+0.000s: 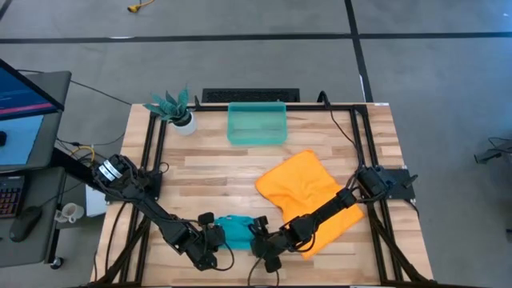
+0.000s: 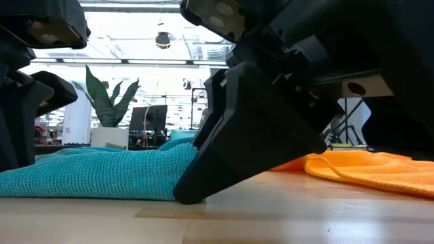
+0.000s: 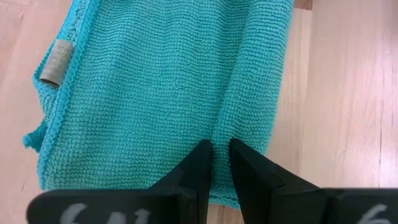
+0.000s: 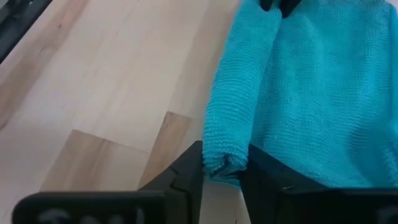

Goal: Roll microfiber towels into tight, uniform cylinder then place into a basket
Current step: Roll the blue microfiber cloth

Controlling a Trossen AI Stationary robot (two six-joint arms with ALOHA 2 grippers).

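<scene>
Right wrist view: teal towel (image 4: 298, 93) edge rolled.

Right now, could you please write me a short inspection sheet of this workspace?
Surface: wooden table, with dark frame rails along its sides.
Job's things: teal towel lies partly rolled at the near edge; orange towel lies loose and unrolled beside it; basket stands at the far edge, nothing seen inside.
Clutter: plant in a white pot at the far left corner.
Grippers: left gripper pinches a fold of the teal towel; right gripper grips the towel's rolled edge at the other end.
Cables: black cable by the far right corner.
Surroundings: monitor on a stand left of the table; grey floor.
</scene>
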